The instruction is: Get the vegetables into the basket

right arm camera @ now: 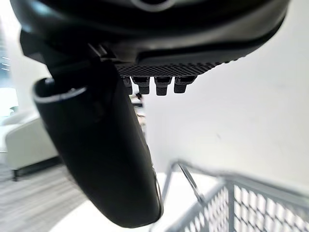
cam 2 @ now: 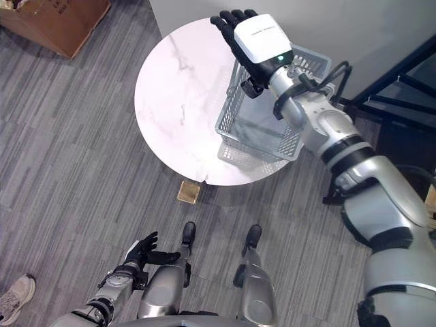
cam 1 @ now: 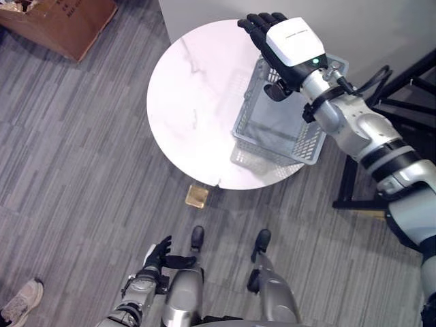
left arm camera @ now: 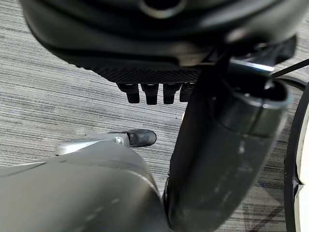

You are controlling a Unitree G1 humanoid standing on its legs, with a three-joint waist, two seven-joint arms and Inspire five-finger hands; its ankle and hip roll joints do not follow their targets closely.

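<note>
A grey mesh basket (cam 1: 272, 151) stands on the right part of a round white marble table (cam 1: 191, 88), and its grey bottom shows through the open top. My right hand (cam 1: 289, 41) hovers above the basket's far left corner with fingers straight and nothing in them. In the right wrist view its thumb (right arm camera: 101, 145) hangs over the basket's rim (right arm camera: 241, 203). My left hand (cam 1: 160, 255) hangs beside my leg, at about table height, with fingers spread and holding nothing. A small yellow-brown object (cam 1: 197, 196) lies on the floor just under the table's near edge.
A cardboard box (cam 1: 61, 20) sits on the grey carpet at the far left. A black metal frame (cam 1: 409, 88) stands right of the table, by the wall. A person's shoe (cam 1: 20, 300) is at the lower left corner.
</note>
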